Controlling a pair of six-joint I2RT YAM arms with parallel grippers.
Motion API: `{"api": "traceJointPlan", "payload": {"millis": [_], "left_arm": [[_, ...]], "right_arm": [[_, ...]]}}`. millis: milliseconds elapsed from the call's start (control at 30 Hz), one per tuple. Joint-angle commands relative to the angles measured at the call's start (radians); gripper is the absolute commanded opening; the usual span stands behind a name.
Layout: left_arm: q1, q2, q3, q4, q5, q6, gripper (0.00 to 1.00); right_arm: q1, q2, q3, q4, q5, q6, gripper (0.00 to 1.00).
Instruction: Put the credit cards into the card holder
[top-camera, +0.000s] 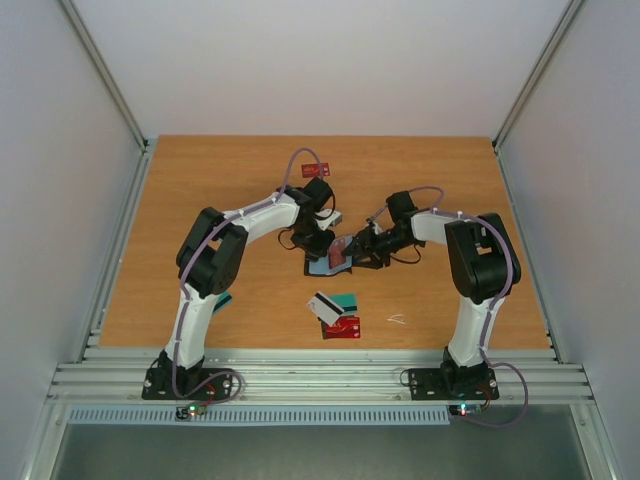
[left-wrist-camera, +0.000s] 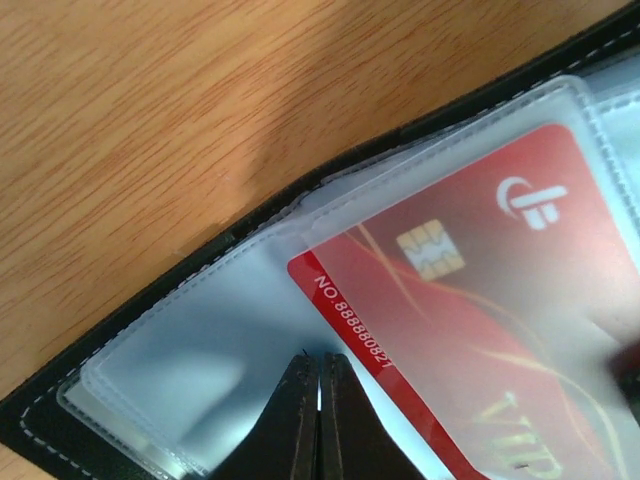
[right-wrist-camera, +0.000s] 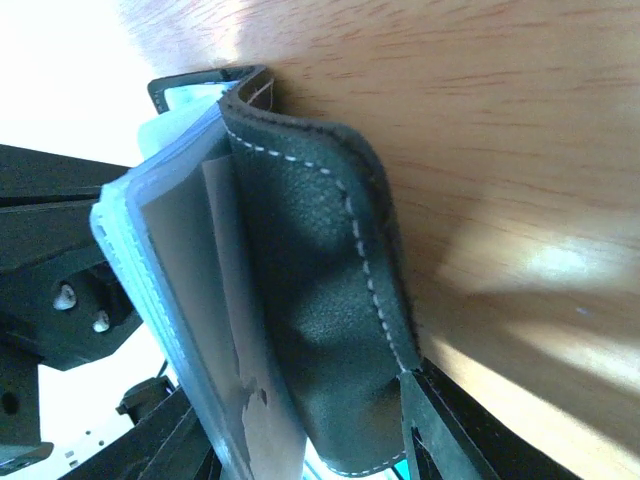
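Observation:
The black card holder (top-camera: 322, 265) lies open at mid-table, its stitched cover (right-wrist-camera: 330, 330) raised between my right gripper's (right-wrist-camera: 300, 410) fingers, which are partly open. A red credit card (left-wrist-camera: 470, 330) with a chip sits partly inside a clear sleeve (left-wrist-camera: 180, 350) of the holder. My left gripper (left-wrist-camera: 320, 358) is shut, its tips resting on that sleeve beside the card's corner. In the top view the left gripper (top-camera: 320, 243) and right gripper (top-camera: 355, 250) meet over the holder. A teal striped card (top-camera: 338, 302), a white one (top-camera: 324, 311) and a red one (top-camera: 343, 328) lie loose nearer the bases.
Another red card (top-camera: 316, 170) lies at the back of the wooden table (top-camera: 200, 200). A teal object (top-camera: 223, 300) peeks out beside the left arm. A small pale scrap (top-camera: 397, 319) lies to the right of the loose cards. Metal rails border the table.

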Motion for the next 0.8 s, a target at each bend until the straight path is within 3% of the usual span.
{"api": "traceJointPlan", "payload": {"millis": [0,300,567,767], "left_arm": [[-0.019,0.079,-0.005,0.013,0.036,0.008,0.00],[-0.018,0.090,0.009,0.009,0.050,0.002,0.00],[-0.019,0.085,0.014,0.000,0.049,-0.002,0.00],[-0.013,0.073,0.007,0.000,0.077,-0.020,0.00]], "right_arm": [[0.012,-0.049,0.042,-0.012,-0.060,-0.010,0.46],[0.050,-0.044,0.101,-0.060,-0.088,-0.035,0.46],[0.070,-0.060,0.152,-0.160,-0.021,-0.074,0.45],[0.076,-0.057,0.154,-0.139,-0.044,-0.058,0.45]]}}
